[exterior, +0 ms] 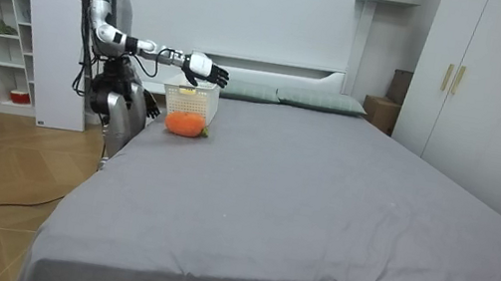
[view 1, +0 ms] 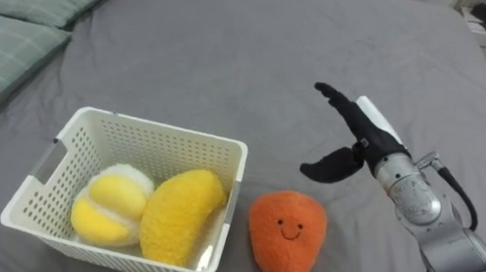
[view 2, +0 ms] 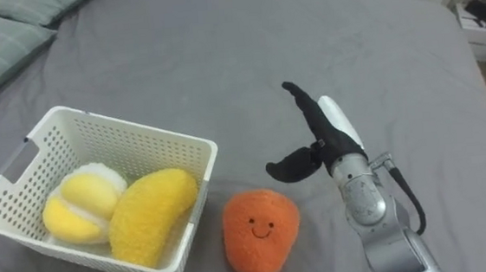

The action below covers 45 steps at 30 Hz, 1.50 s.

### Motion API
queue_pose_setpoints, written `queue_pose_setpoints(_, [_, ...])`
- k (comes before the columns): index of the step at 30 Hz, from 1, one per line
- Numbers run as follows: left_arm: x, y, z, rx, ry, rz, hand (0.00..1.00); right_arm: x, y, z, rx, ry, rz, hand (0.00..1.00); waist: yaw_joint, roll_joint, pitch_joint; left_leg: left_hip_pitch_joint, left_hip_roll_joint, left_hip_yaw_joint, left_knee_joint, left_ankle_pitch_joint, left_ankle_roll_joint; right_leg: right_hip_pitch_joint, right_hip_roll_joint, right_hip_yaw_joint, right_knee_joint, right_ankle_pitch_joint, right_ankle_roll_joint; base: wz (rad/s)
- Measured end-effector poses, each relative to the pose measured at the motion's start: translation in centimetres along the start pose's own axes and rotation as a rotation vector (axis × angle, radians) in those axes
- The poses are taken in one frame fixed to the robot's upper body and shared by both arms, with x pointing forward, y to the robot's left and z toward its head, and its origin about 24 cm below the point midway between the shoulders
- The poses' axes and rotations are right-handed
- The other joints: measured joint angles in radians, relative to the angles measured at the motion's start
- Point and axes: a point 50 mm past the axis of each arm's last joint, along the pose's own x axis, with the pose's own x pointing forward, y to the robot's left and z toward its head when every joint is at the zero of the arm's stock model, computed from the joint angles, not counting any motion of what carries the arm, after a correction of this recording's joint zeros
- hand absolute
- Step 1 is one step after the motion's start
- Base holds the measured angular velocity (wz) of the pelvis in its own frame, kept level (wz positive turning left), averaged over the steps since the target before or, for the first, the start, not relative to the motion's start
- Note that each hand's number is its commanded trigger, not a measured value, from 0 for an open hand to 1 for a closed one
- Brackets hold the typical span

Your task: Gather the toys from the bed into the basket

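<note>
The orange plush toy [view 1: 287, 235] lies on the grey bed [view 1: 263, 56], just left of the right hand [view 1: 362, 137] and nearer the robot, apart from it. The hand hovers empty, fingers straight and pointing away, thumb spread wide towards the toy, forearm reaching in from the lower right. Farther left, just beside the toy, a white basket [view 1: 165, 138] holds two yellow plush toys [view 1: 182, 215]

I have my right hand [view 2: 322, 140] over the grey bed [view 2: 220, 60], fingers straight and thumb spread wide, holding nothing. Just to its left an orange plush toy [view 2: 261, 233] (smiling face toward me) lies on the bed, close beside the white basket [view 2: 121, 126]. Inside the basket, a yellow plush toy [view 2: 149, 215] and a yellow-and-white plush toy [view 2: 79, 205] lie touching.
</note>
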Motion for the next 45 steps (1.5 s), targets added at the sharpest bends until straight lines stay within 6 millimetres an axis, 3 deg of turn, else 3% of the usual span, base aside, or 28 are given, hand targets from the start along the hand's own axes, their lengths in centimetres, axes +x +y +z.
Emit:
queue_pose_setpoints(4, [-0.1,0.0,-0.3,0.002,0.008,0.007,0.0,-0.3,0.2,-0.4,0.015,0.013,0.001,0.0,-0.002,-0.001,-0.0007,0.004,0.001,0.006,0.0,-0.004,0.0,0.0,0.003,0.012,-0.002,0.0,0.0,-0.07])
queue_pose_setpoints(12, [-0.1,0.0,-0.4,0.008,0.008,0.022,0.0,-1.1,2.1,-4.3,0.024,0.172,0.057,0.0,-0.003,0.002,0.0012,0.005,0.0,0.002,0.0,-0.005,0.0,0.002,0.003,0.011,-0.002,0.0,0.001,0.0])
queue_pose_setpoints(17, [-0.2,0.1,-0.6,0.015,0.011,0.047,0.0,-1.4,2.6,-4.9,0.032,0.196,0.069,0.0,-0.008,0.006,0.0042,0.003,0.001,0.004,0.0,-0.006,0.0,0.0,0.004,0.013,-0.002,0.0,0.001,0.0])
queue_pose_setpoints(22, [-0.2,0.1,-0.7,0.023,0.011,0.046,0.0,-1.9,3.9,-5.7,0.034,0.237,0.113,0.0,-0.004,0.003,0.0003,0.0,0.0,0.005,0.002,-0.006,0.0,-0.002,0.003,0.013,-0.005,0.0,0.001,0.0])
queue_pose_setpoints(29, [-0.3,0.0,-0.5,0.018,0.004,0.043,0.0,-2.1,5.7,-6.3,0.067,0.278,0.169,0.0,0.003,0.003,-0.0061,-0.006,0.001,0.007,0.002,-0.006,0.0,-0.011,0.004,0.014,-0.004,0.0,0.001,0.0])
queue_pose_setpoints(37, [-0.4,0.0,-0.9,0.022,0.009,0.044,0.0,-2.4,7.2,-6.7,0.087,0.314,0.209,0.0,0.015,0.013,0.0008,-0.011,0.002,0.007,-0.002,-0.008,0.0,-0.016,0.005,0.012,-0.003,0.0,0.001,0.0])
queue_pose_setpoints(45, [-0.5,-0.3,-1.1,0.036,0.009,0.046,0.0,-2.5,8.9,-6.0,0.077,0.289,0.286,0.0,0.036,0.015,0.0024,-0.019,0.001,0.0,0.002,-0.008,0.001,-0.019,0.004,0.01,-0.003,0.0,0.001,0.01])
